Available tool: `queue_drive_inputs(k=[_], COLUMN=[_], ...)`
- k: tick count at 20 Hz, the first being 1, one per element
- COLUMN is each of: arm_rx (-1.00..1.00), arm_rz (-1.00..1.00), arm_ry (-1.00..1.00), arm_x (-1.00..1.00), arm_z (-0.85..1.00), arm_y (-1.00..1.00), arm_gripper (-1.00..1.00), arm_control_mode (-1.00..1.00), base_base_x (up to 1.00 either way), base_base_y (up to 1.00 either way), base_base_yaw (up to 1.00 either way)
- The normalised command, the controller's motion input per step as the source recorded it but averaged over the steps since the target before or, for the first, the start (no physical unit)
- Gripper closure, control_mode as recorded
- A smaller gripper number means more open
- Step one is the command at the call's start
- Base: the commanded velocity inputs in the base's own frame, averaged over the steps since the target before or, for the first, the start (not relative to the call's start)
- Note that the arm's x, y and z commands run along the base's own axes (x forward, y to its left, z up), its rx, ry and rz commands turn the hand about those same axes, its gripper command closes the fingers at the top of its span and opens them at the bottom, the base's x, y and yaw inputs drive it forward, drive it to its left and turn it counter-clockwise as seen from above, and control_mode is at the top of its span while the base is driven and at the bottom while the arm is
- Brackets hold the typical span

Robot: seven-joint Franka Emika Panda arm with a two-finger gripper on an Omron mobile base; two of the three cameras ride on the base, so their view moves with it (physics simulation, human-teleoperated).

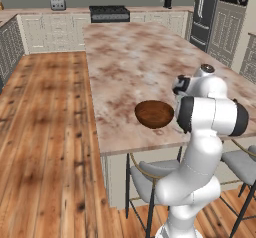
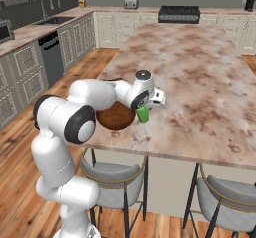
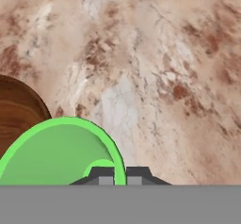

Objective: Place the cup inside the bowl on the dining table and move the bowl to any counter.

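The bright green cup (image 2: 143,114) stands close beside the right edge of the dark brown bowl (image 2: 116,117) near the front edge of the dining table (image 2: 200,72). My gripper (image 2: 145,108) comes down onto the cup from above. In the hand view the gripper (image 3: 120,177) is shut on the cup (image 3: 56,152), with one finger on each side of its rim wall. The bowl (image 3: 14,110) shows just past the cup at the left. I cannot tell whether the cup rests on the table or hangs just above it. From the left base, the bowl (image 1: 154,114) lies just left of my arm.
Grey stools (image 1: 150,174) (image 2: 225,197) stand under the table's near edge. A counter with a sink (image 2: 45,24) runs along the left wall. A stove (image 1: 109,13) and a toaster (image 1: 58,3) sit on the far counter, and a dark fridge (image 1: 210,12) stands at the back right.
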Motion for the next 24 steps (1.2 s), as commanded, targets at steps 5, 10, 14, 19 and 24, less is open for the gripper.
queue_drive_inputs(k=[5, 10, 14, 19, 24], arm_rx=[0.02, 0.00, 0.00, 0.00, 0.00], arm_rz=[0.00, -0.02, -0.02, 0.00, 0.00], arm_ry=[0.06, 0.03, 0.00, 0.00, 0.00], arm_x=[0.17, 0.22, 0.09, 0.00, 0.00], arm_z=[0.48, 0.33, 0.22, 0.00, 0.00], arm_y=[-0.03, 0.05, 0.14, 0.22, 0.25], arm_gripper=[1.00, 1.00, 1.00, 1.00, 1.00], arm_control_mode=[-1.00, -1.00, -1.00, -1.00, -1.00], base_base_x=[0.00, 0.00, 0.00, 0.00, 0.00], base_base_y=[0.00, 0.00, 0.00, 0.00, 0.00], base_base_yaw=[0.00, 0.00, 0.00, 0.00, 0.00])
